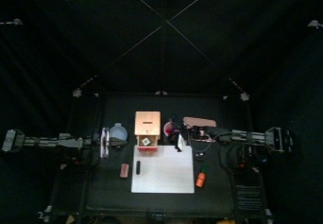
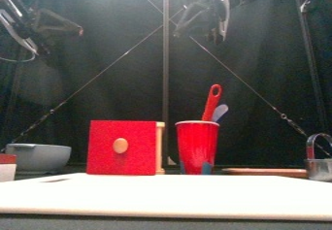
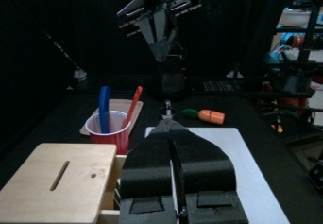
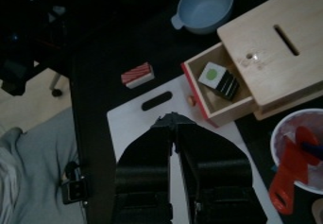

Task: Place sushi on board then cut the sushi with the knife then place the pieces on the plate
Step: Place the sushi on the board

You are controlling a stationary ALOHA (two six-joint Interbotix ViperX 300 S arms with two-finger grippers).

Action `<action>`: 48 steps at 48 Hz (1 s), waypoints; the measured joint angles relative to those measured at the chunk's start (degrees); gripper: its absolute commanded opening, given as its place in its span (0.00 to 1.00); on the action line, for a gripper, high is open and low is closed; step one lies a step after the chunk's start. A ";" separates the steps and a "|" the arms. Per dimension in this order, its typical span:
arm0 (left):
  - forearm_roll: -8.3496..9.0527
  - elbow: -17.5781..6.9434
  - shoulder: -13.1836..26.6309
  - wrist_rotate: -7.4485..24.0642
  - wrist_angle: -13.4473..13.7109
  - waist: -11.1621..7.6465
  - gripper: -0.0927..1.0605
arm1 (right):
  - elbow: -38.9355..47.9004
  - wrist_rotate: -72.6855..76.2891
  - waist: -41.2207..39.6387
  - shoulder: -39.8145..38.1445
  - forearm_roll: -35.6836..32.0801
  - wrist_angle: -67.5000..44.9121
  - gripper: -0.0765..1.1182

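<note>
Right now my right gripper (image 4: 175, 122) hangs high over the back edge of the white board (image 4: 136, 133), jaws pressed together with nothing between them. My left gripper (image 3: 168, 131) is closed and empty too, raised over the left side of the table (image 1: 101, 185). The sushi (image 4: 222, 79) lies inside the drawer (image 4: 197, 92), which is pulled out of the wooden box (image 4: 271, 39) at the table's back middle and reaches the board's back edge. Just right of the box stands the red cup (image 1: 173, 130) holding a blue knife (image 3: 104, 103) and a red knife (image 2: 211, 102). The pink plate (image 1: 202, 123) lies beyond it toward the back right. A bowl (image 4: 206, 3) sits left of the box. A carrot (image 3: 202, 116) rests at the board's right edge, and a small red and white toy (image 4: 136, 74) lies on the table beside its left edge.
</note>
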 measured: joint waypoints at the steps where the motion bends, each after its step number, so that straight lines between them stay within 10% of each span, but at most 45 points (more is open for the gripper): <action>1: -0.09 0.18 0.00 -0.09 0.00 0.26 0.21 | -0.88 0.79 0.00 0.97 -0.44 1.05 0.11; 34: -2.72 3.43 0.09 -0.18 3.34 12.04 0.22 | -25.93 34.10 5.54 25.75 -26.54 22.06 0.25; 48: -3.69 4.57 0.00 -0.09 3.43 15.03 0.22 | -45.35 30.67 6.50 38.14 -27.60 37.27 0.68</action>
